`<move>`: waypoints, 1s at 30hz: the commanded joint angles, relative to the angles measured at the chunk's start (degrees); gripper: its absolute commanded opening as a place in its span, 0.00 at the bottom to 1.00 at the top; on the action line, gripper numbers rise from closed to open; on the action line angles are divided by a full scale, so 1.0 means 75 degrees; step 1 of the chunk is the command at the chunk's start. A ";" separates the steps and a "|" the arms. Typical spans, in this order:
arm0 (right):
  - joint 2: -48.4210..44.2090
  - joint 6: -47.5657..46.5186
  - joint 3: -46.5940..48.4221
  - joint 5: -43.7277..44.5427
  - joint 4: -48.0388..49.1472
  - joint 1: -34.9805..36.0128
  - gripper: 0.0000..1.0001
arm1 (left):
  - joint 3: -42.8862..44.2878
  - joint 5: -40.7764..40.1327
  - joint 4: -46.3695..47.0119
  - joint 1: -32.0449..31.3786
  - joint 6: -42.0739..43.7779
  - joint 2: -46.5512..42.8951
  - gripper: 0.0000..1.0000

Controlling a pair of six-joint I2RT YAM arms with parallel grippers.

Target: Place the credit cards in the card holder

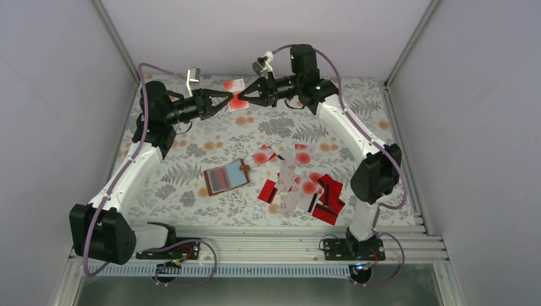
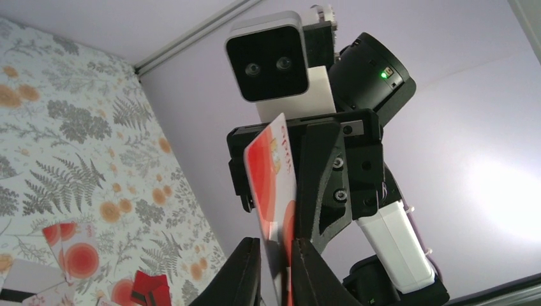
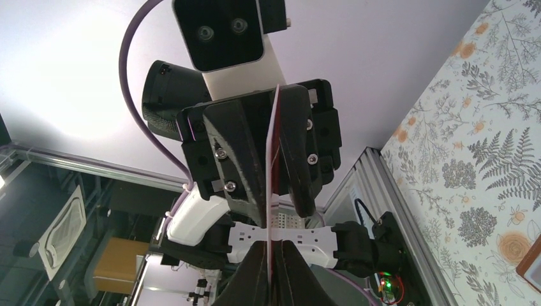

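Left wrist shows the credit card (image 2: 271,185) standing on end, face-on, right wrist only its edge; right gripper (image 3: 272,268) pinches it, left gripper (image 2: 275,274) barely open around it, can't tell if gripping.

This is a robotics lab test cell, not a home. The table (image 1: 191,127) wears a floral cloth, yet plain white panels (image 1: 57,95) close it in on three sides, held by aluminium posts (image 1: 415,38) at its far corners. Along the table's near edge runs a slotted aluminium rail (image 1: 268,243) with the left arm (image 1: 127,172) and right arm (image 1: 346,127) bolted on, trailing purple cables (image 1: 144,102). Beyond that edge, the right wrist view shows a dim room with a tan box (image 3: 121,268).
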 commanded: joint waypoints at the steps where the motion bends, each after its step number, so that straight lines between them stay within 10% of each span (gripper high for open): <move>1: 0.0051 -0.0105 0.0264 -0.0205 -0.0122 0.0077 0.04 | 0.0095 -0.0096 -0.0303 0.0038 0.0225 0.0031 0.12; 10: 0.0157 -0.0344 0.0329 -0.0176 -0.0460 0.0073 0.05 | 0.0159 -0.0237 -0.0721 0.0038 0.0396 -0.0010 0.02; 17: 0.0262 -0.1468 0.0190 0.0592 -0.1793 0.0072 0.58 | 0.0880 -0.1557 -0.4087 0.0038 0.2238 -0.0239 0.02; 30: 0.0607 -0.3517 -0.1235 0.2032 -0.3201 0.0320 0.60 | -0.0750 -0.2745 -0.7647 0.0201 0.4146 -0.1636 0.02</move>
